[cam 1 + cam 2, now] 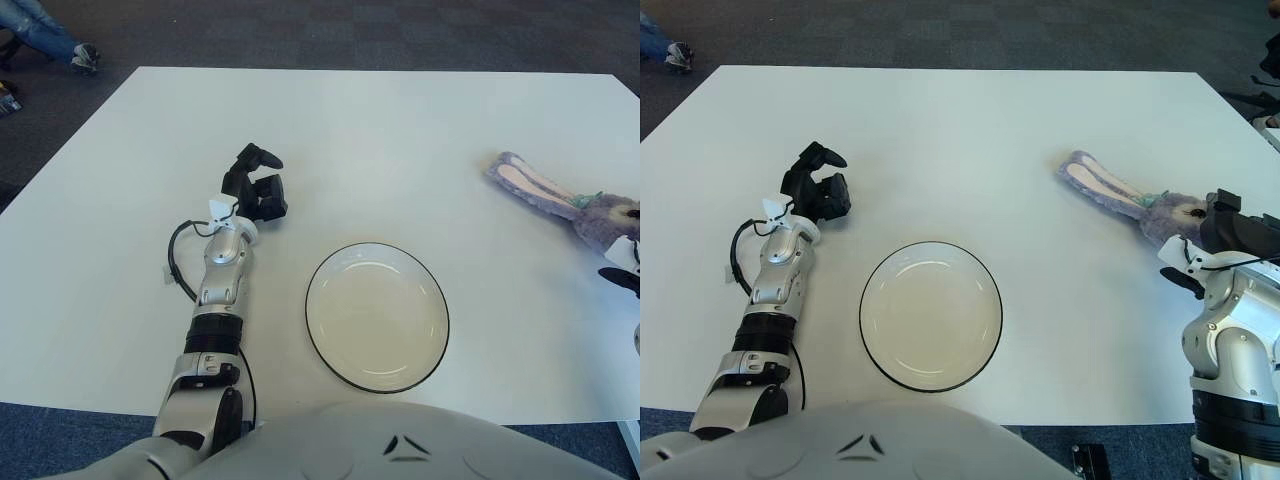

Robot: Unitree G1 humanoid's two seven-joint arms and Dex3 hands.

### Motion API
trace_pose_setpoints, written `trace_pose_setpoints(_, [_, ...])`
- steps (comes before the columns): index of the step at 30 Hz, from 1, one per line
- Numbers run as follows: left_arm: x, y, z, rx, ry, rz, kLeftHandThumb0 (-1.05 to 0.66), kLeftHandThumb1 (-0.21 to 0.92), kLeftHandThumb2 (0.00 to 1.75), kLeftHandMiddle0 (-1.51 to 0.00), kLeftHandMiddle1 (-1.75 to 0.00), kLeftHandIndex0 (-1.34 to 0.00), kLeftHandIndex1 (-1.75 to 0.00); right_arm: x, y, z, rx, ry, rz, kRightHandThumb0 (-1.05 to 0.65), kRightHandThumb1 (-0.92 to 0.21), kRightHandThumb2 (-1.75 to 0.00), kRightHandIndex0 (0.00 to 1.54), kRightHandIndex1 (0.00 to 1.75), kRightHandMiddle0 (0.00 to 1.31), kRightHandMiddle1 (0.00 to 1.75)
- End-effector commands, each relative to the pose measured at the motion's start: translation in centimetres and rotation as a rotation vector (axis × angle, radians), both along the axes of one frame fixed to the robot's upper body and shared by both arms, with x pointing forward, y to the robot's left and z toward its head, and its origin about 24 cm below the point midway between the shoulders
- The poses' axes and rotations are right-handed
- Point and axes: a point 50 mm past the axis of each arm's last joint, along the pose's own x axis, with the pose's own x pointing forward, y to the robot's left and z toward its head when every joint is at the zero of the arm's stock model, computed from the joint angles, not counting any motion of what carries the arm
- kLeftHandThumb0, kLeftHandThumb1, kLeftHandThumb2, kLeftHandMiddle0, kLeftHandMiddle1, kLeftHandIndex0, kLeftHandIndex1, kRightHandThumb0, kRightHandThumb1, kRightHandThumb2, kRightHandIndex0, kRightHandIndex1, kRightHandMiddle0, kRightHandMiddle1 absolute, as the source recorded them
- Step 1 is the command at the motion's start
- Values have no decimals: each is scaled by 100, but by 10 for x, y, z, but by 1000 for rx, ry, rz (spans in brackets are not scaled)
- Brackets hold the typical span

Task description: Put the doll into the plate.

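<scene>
Taking the plate [931, 315] as the landmark, the left hand [818, 187] shows up and to the left of it over the white table [940, 130], well apart from its rim. Its dark fingers are curled loosely inward and hold nothing; it looks idle.

The plate itself sits near the table's front edge, a shallow white dish with a dark rim, and nothing lies in it.

Far to the right of the plate and a little farther back lies the doll [1140, 202], a purple plush rabbit. Its long axis runs diagonally: the two long ears point back toward the table's middle, up and to the left, while the head lies at the lower right end, farthest from the plate.

The right hand [1236, 233] is just at that head end, on the doll's far side from the plate. Its dark fingers appear to touch or overlap the head, but whether they are closed around the plush or only pressed against it I cannot tell from either view.

The right hand is plainly the nearer one, so the move is its to make. As I judge it, the carry would run leftward and toward the front edge, ears leading, across bare table to the plate.
</scene>
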Motion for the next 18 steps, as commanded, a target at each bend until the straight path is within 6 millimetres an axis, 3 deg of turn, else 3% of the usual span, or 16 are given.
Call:
trace_pose_setpoints(1, [-5, 3, -9, 8, 31, 11, -48, 33, 130, -125, -175, -60, -175, -1, -2, -10, 11, -15, 7, -54, -31, -94, 14, 54, 0, 64])
trace_pose_setpoints(8, [-6, 2, -8, 6, 29, 11, -48, 33, 130, -125, -175, -60, -175, 2, -2, -16, 6, -97, 18, -49, -33, -97, 12, 89, 0, 84])
trace_pose_setpoints(18, [-6, 1, -8, 5, 31, 9, -47, 34, 129, -124, -175, -59, -175, 7, -2, -20, 27, -184, 20, -41, -32, -102, 8, 96, 0, 89])
